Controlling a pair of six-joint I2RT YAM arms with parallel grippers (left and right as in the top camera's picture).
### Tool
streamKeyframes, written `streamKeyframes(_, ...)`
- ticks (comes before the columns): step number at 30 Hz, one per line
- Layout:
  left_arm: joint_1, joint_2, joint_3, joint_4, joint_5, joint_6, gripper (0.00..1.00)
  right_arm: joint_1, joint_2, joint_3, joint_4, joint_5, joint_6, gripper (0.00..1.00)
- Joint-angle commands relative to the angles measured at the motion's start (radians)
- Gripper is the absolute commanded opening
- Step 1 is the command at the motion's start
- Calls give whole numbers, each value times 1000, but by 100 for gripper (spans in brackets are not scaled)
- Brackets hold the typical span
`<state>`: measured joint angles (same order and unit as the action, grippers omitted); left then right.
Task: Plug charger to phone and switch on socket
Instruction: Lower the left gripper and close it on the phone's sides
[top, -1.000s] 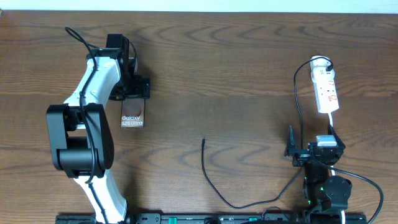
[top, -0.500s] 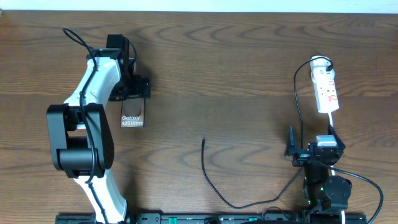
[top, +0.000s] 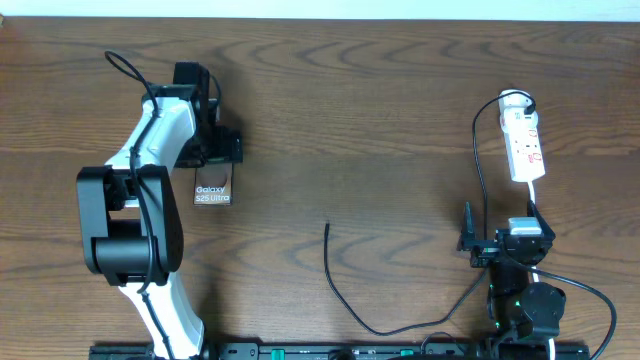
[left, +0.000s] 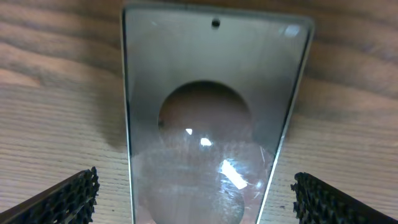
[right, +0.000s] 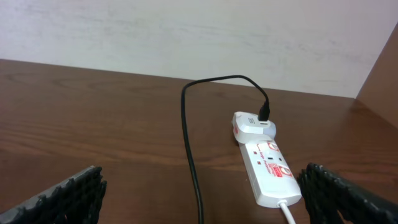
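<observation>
Flat on the desk (top: 380, 100) lies the phone (top: 212, 190), its middle between the left jaws, which stand apart, clear of its sides. Right of the phone the charger tip (top: 327, 232) lies free; far right of the phone sit the power strip (top: 524, 145) and the right jaws, spread wide.

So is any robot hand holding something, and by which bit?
Nothing is held. The left hand is open, fingers either side of the phone, not touching; the right hand is open and empty.
</observation>
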<state>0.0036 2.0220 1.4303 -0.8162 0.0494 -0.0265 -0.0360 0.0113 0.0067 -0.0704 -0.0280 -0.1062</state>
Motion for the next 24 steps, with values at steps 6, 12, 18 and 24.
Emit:
streamKeyframes(6,2,1,-24,17,-9,20,98,7,-6,-1,-4,3,8,99)
streamKeyframes(12,2,2,-24,15,-9,34,98,7,-5,-1,-4,3,8,99)
streamKeyframes(18,2,2,-33,16,-9,52,98,7,-6,-1,-5,3,8,99)
streamKeyframes(24,2,2,-37,20,-9,52,98,7,-5,-1,-5,3,8,99)
